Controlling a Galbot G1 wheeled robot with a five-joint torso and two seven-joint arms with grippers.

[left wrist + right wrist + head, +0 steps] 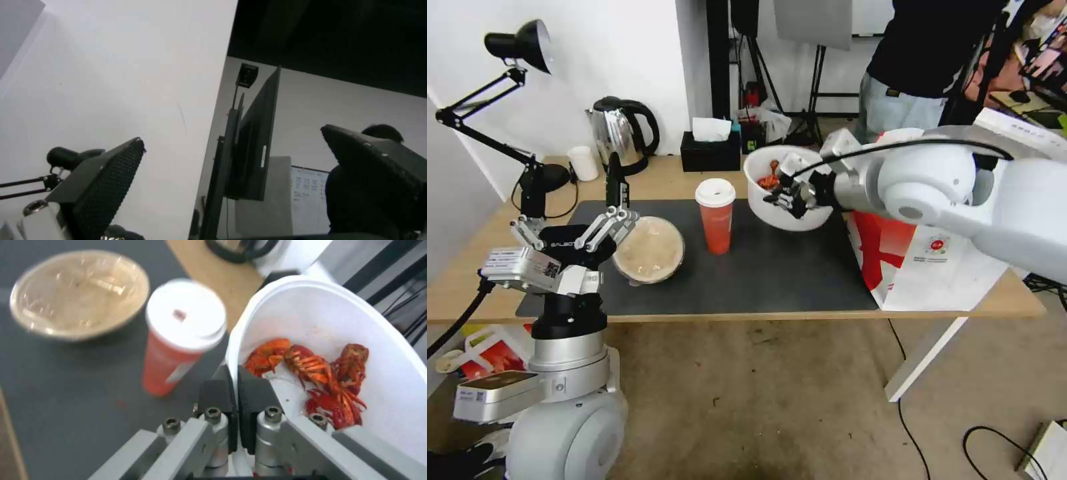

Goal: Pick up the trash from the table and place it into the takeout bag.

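Three leftovers are in play. One, the white bowl (787,193) of crayfish shells (318,373), hangs off the table (487,267), pinched at its rim by the right end effector (790,193), whose pads (249,396) are clamped on the wall, so it tips slightly. It sits just left of the bag (920,260) at the right end, probably for a short carry. On the mat (774,267) stand the cup (716,215) and, left of it, the beige bowl (649,250). The left end effector (577,230), fingers spread and empty, waits beside the beige bowl.
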